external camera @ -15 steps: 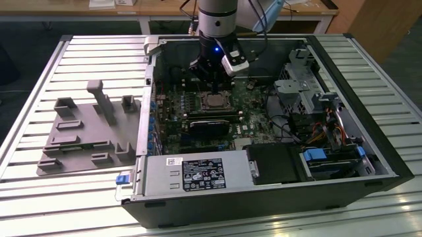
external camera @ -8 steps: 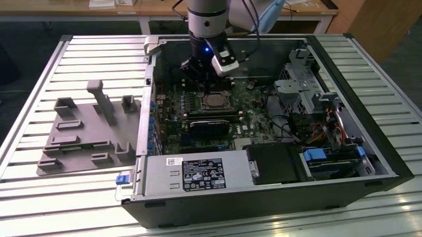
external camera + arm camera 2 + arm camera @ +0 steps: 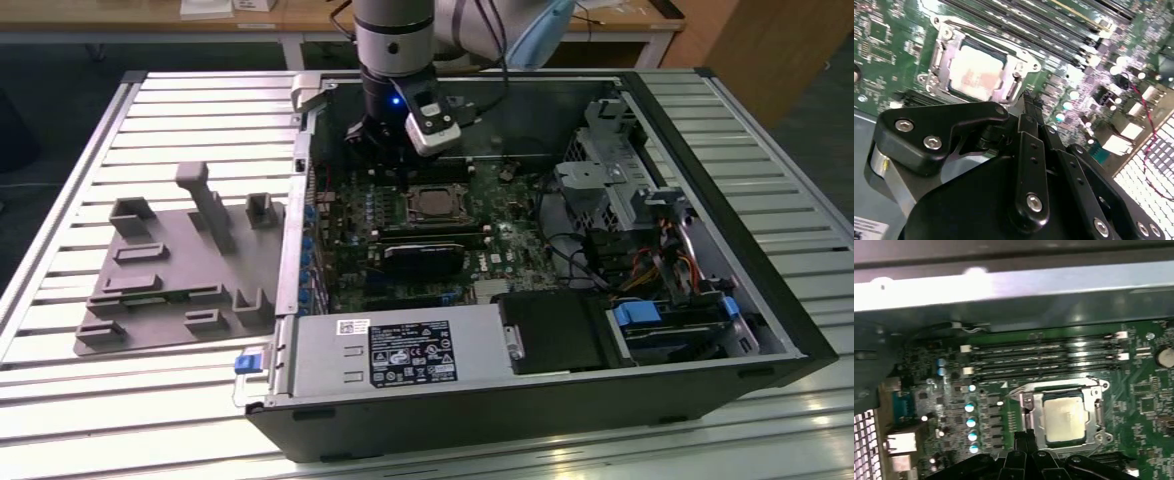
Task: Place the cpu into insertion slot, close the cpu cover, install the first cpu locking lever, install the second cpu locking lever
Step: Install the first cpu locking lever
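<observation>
**A:** Where is the pincer point(image 3: 1032, 101), and is it holding anything?

**B:** In the exterior view it hangs from the arm in the upper middle of the frame, inside the open computer case point(image 3: 747, 300). In the second wrist view its two fingers are drawn together with nothing between them. The tips sit just beside one corner of the insertion slot point(image 3: 929, 80), and I'd say they are not quite touching it.

**A:** And the cpu?

**B:** The cpu point(image 3: 976, 74) lies flat in the slot, a little above the centre of the exterior view. It is square with a pale silver-grey top and a faint pinkish sheen across the face. The cpu cover point(image 3: 943, 56) is down around it, a thin bright frame with the chip showing through its window.

**A:** So which step is this?

**B:** Lever work, I'd judge. Whether either lever is hooked is too fine to tell.

**A:** How should it be done well?

**B:** Use the closed tips as one blunt pusher on the lever bar alone, never on the cover or the chip. Press down first, then sideways under the catch, slowly and evenly. Stay clear of the row of capacitors point(image 3: 970, 422) and the memory slots point(image 3: 1044, 357) on the green board point(image 3: 1134, 390)
</observation>
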Controlling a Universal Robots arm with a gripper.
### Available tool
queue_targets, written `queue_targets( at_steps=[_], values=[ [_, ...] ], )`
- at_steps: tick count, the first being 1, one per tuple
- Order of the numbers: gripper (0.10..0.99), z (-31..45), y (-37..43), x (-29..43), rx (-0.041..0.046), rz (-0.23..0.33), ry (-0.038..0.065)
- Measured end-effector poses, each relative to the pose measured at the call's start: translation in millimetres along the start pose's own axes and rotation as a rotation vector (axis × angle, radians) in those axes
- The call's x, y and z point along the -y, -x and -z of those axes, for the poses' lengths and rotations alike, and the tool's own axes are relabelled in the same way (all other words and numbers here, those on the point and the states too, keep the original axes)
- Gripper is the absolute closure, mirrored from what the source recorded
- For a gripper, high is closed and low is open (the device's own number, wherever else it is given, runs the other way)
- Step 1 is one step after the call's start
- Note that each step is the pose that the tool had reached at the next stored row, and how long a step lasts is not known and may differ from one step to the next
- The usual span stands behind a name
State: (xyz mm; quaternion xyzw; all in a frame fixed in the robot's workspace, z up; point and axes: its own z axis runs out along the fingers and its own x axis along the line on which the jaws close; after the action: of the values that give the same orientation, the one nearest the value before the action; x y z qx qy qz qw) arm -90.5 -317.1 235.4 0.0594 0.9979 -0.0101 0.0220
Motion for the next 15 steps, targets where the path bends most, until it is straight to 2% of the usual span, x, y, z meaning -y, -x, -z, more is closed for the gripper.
queue_targets(
  at_steps=[7, 10, 14, 15],
  values=[
    [0.980, 0.6, -14.2, 1.8, 0.0024, 0.001, 0.002],
    [0.980, 1.4, -15.6, 1.9, 0.0006, 0.002, 0.016],
    [0.980, 8.6, -16.0, 2.2, 0.0002, 0.002, 0.028],
    [0.980, 13.3, -16.2, 2.3, -0.0007, 0.001, 0.041]
  ],
)
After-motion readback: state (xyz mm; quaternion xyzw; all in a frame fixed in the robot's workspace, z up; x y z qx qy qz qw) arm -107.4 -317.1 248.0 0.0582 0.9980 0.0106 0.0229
